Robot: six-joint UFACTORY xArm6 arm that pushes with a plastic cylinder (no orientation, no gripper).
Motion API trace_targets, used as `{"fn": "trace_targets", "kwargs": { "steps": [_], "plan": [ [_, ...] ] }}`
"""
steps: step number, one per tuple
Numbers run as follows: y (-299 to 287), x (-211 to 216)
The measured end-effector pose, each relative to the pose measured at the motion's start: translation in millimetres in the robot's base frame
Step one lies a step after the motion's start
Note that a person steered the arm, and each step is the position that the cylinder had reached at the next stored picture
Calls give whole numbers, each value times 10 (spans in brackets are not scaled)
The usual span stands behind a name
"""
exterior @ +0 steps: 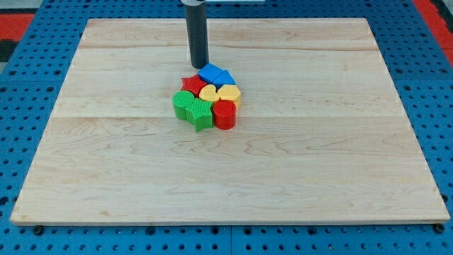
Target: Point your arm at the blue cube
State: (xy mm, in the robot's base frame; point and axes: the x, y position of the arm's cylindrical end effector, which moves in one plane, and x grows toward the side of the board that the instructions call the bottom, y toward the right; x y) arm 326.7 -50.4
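Observation:
The blue cube (211,73) sits at the top of a tight cluster of blocks near the board's middle. A second blue block (226,76) touches it on the view's right. My tip (200,65) is the lower end of a dark upright rod and stands just left of and above the blue cube, close to or touching its upper left edge. Below the cube lie a red star (192,85), a yellow heart (209,93) and a yellow block (229,94).
The cluster also holds a green round block (184,103), a green star (201,113) and a red cylinder (224,113) at its lower edge. All rest on a pale wooden board (318,142) over a blue pegboard surround (432,85).

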Motion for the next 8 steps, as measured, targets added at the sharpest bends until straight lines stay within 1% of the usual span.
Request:
{"fn": "trace_targets", "kwargs": {
  "steps": [2, 4, 8],
  "plan": [
    [-18, 41],
    [-54, -114],
    [100, -78]
  ]
}}
